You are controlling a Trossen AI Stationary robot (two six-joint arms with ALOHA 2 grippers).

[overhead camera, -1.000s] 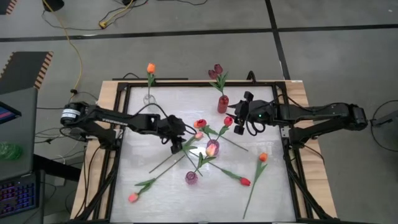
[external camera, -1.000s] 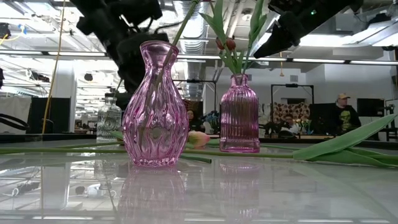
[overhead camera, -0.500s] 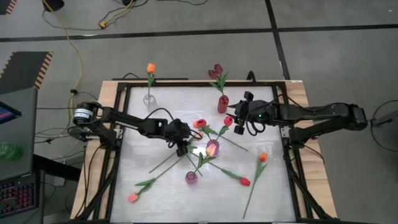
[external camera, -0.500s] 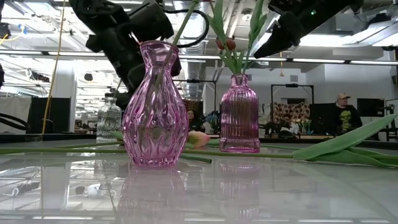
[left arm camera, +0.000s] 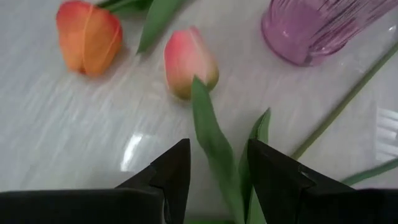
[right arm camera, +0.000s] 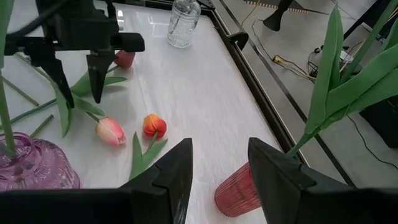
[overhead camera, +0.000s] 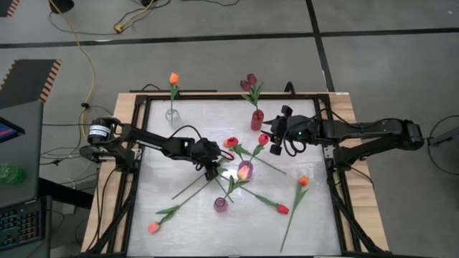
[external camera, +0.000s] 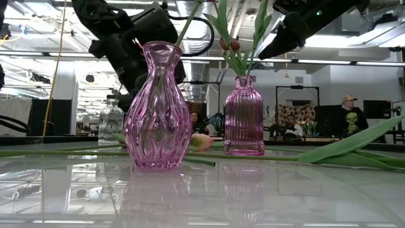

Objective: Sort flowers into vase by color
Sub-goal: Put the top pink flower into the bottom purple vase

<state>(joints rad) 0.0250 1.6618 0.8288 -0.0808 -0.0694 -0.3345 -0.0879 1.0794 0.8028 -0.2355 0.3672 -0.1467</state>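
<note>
Left wrist view — left end effector [left arm camera: 217, 167] (parted) straddling pink tulip [left arm camera: 189, 62]

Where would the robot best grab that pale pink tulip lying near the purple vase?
Probably on the thin green stem just below the head of the pink tulip, coming straight down from above. It lies flat on the white table, and the left end effector hangs open right over its stem and leaf, fingers either side. The soft head would likely squash or slip.
</note>
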